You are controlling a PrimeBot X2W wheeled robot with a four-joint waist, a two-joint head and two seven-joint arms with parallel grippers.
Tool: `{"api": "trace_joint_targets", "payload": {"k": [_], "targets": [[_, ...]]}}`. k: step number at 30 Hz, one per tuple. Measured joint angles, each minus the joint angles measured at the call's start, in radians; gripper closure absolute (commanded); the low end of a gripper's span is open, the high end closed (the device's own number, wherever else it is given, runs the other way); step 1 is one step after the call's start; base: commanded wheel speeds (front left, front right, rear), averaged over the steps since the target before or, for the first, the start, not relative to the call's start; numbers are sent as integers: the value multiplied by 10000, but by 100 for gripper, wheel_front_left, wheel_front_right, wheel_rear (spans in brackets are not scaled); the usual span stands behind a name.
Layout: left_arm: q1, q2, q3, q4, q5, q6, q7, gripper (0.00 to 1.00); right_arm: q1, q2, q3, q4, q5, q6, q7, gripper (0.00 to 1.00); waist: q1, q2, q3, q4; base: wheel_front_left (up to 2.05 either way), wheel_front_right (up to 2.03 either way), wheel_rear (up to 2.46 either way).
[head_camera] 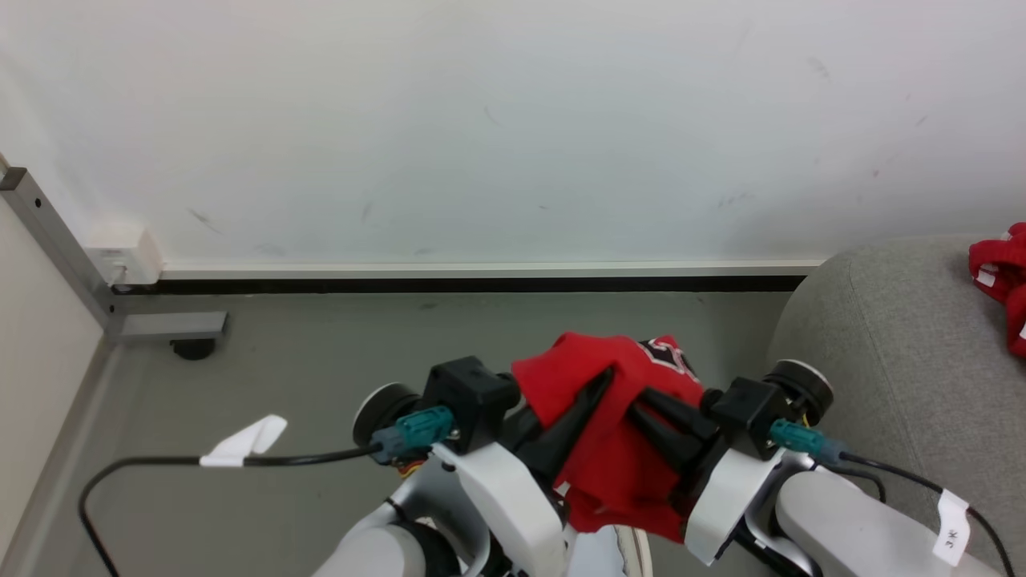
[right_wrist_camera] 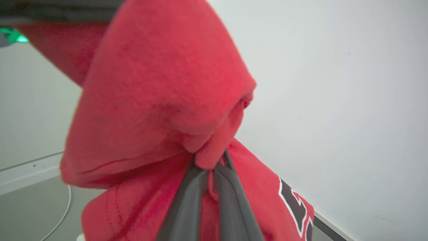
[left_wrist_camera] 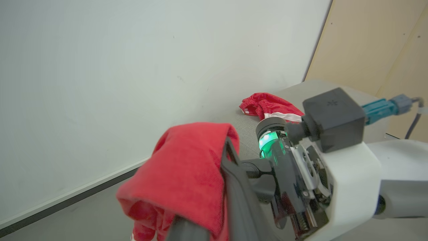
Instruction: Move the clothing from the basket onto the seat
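Note:
A red garment point(head_camera: 609, 449) with black-and-white numerals hangs in the air between my two grippers, above the floor and left of the seat. My left gripper point(head_camera: 601, 383) is shut on its upper fold, and the cloth drapes over its fingers point(left_wrist_camera: 230, 187). My right gripper point(head_camera: 635, 413) is shut on the same garment, with a fold pinched between its fingertips point(right_wrist_camera: 212, 164). Another red piece with white trim point(head_camera: 1002, 276) lies on the grey seat point(head_camera: 874, 353) at the right; it also appears in the left wrist view point(left_wrist_camera: 271, 106). A pale sliver with a brown edge, perhaps the basket point(head_camera: 637, 553), peeks out under the garment.
A white wall with a dark skirting point(head_camera: 481, 283) runs behind. A metal frame foot point(head_camera: 172, 327) stands on the grey floor at the left. A black cable with a white tag point(head_camera: 240, 445) loops from my left wrist. A beige panel point(left_wrist_camera: 374, 43) stands beyond the seat.

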Motion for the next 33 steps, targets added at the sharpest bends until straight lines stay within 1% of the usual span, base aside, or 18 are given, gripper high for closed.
{"api": "trace_joint_targets", "payload": {"k": [1, 2, 10, 16, 21, 28, 33], "targets": [[34, 27, 44, 10, 61, 82, -109, 6, -2, -19, -100, 23, 2, -2, -21, 100, 0, 0, -1, -3, 0, 0, 0], [82, 48, 96, 31, 100, 107, -215, 0, -4, -48, -194, 33, 2, -2, -56, 100, 0, 0, -2, -10, 0, 0, 0], [857, 326, 313, 347, 345, 510, -1200, 0, 27, -320, -1204, -10, -6, -2, -150, 100, 0, 0, 5, -186, 0, 0, 0], [1635, 562, 259, 963, 616, 579, -2424, 0, 301, -692, -1927, -305, -121, -2, -153, 100, 0, 0, 18, -338, 0, 0, 0], [1981, 614, 244, 1695, 800, 596, -3442, 0, 505, -936, -2431, -554, -194, -2, -155, 100, 0, 0, 7, -536, 0, 0, 0], [2010, 433, 132, 2226, 788, 504, -3985, 0, 784, -1174, -2884, -779, -324, 0, -161, 100, 0, 0, 26, -972, 0, 0, 0], [1950, 380, 104, 2353, 779, 497, -4130, 0, 869, -1229, -3035, -957, -464, 0, -153, 100, 0, 0, 68, -1566, 0, 0, 0]]}}
